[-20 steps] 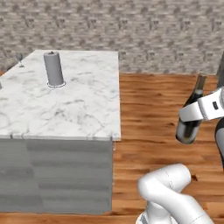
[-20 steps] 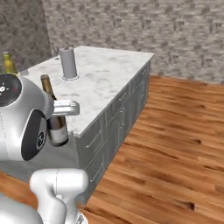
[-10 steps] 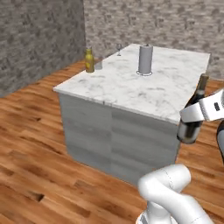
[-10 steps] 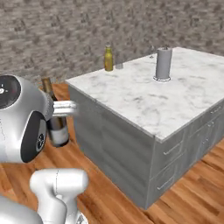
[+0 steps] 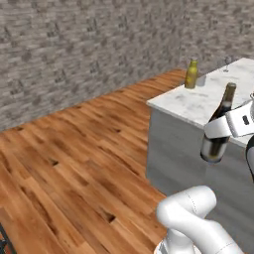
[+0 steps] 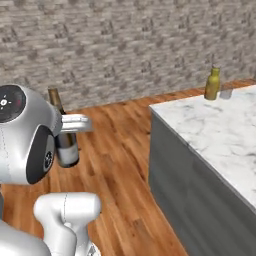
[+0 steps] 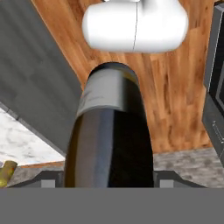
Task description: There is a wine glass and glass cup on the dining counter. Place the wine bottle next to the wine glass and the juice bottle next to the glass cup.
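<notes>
Dark glass is filling my hand view: I am carrying the wine bottle point(image 7: 109, 135) with my gripper point(image 5: 218, 133) clamped around its body, neck pointing up and the base hanging free above the wooden floor point(image 5: 74, 149). In the left base view the bottle is sitting just off the near edge of the dining counter point(image 5: 198, 101), beside its grey panelled side rather than over the marble top.

As I am judging it, half the job is looking finished. The juice bottle point(image 6: 212, 83) is standing upright on the far corner of the counter, just beside the glass cup point(image 6: 227, 91), so that pairing is reading as done. The wine glass point(image 5: 227, 63) is showing small and faint farther back along the marble, well apart from the juice bottle.

What is remaining is the wine half: I am needing to get the bottle over the marble, bring it along to the wine glass, and set it down upright close to it without knocking the stem.
</notes>
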